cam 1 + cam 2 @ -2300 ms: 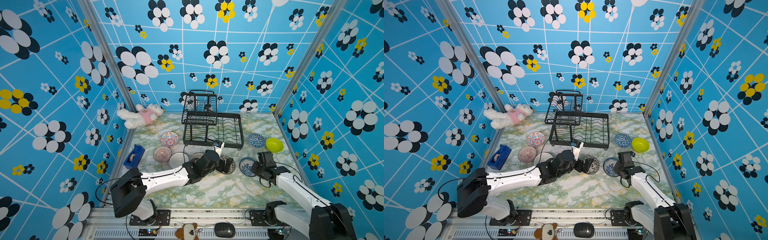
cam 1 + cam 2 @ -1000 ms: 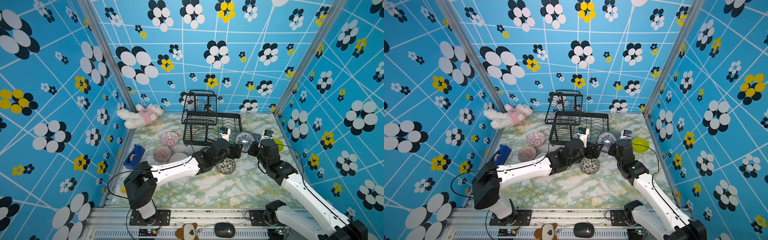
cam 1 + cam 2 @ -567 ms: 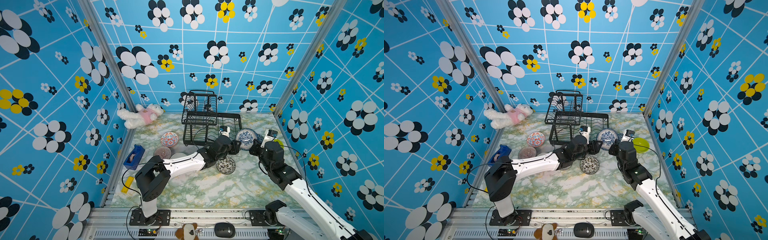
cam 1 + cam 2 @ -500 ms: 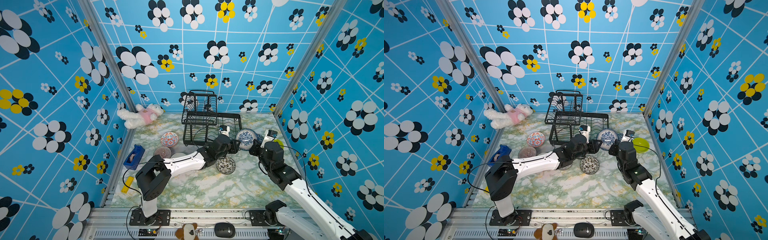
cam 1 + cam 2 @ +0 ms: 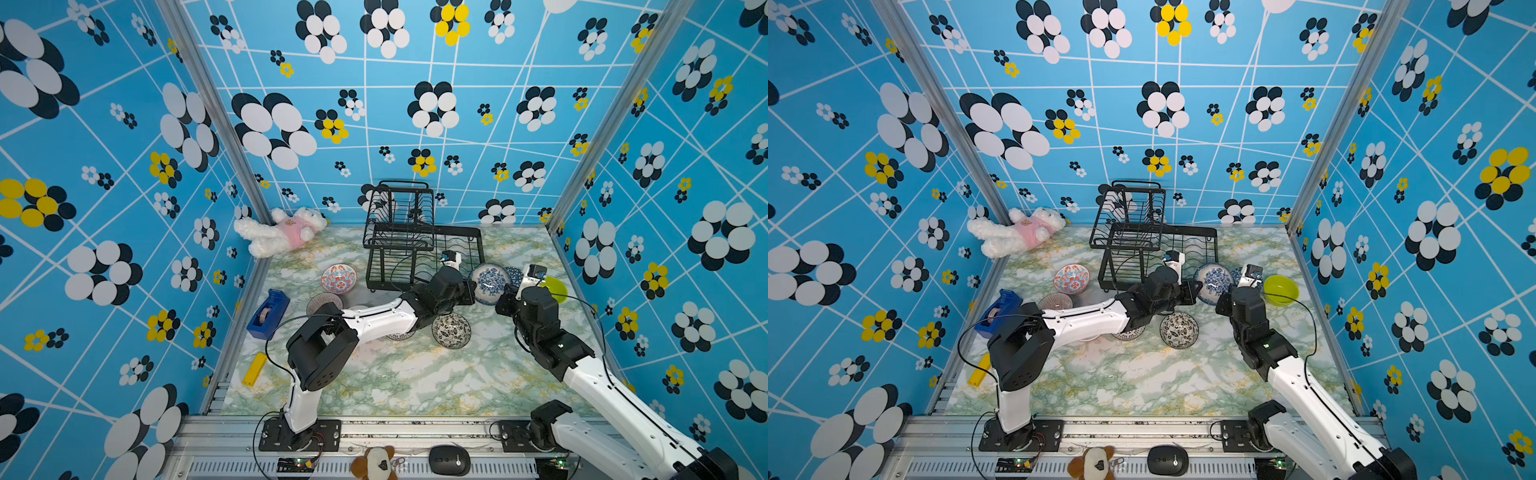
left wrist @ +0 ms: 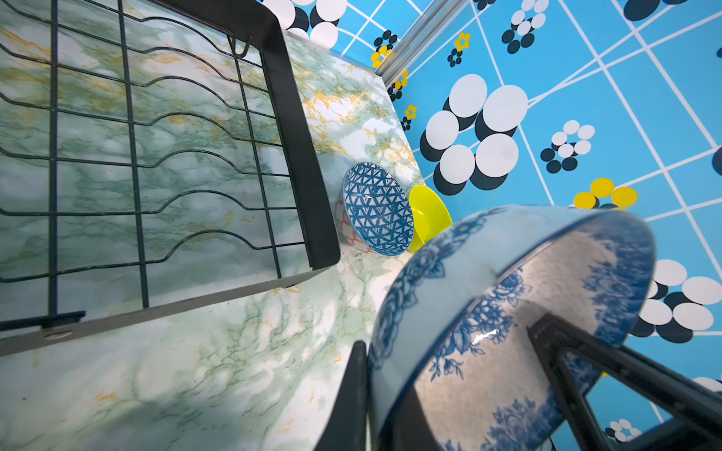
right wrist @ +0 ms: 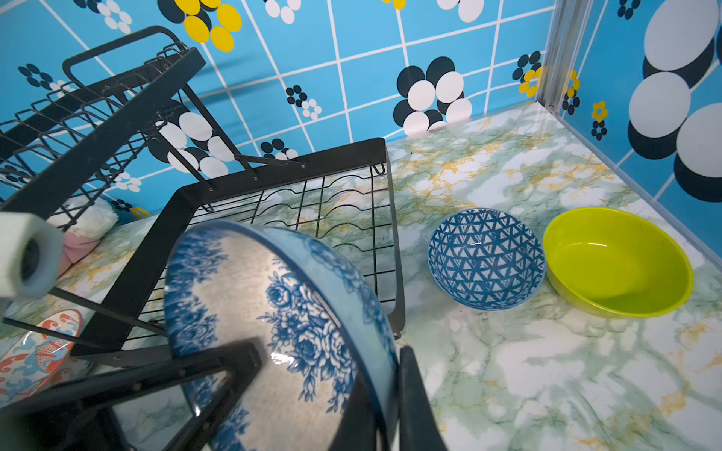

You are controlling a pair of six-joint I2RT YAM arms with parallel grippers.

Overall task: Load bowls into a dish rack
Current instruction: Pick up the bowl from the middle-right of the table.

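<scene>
The floral bowl (image 5: 488,283) stands on edge above the table (image 5: 415,382), just right of the rack (image 5: 457,228). Left fingers (image 6: 353,394) and right fingers (image 7: 414,402) each pinch its rim, one inside, one outside.

Bright, even light from above leaves only soft shadows on the tabletop (image 5: 415,386). Both top views bow the walls (image 5: 104,174) (image 5: 1441,124) at the edges. My right wrist view shows glare on the floral bowl (image 7: 297,312) and my right fingers (image 7: 176,375) blurred.
</scene>
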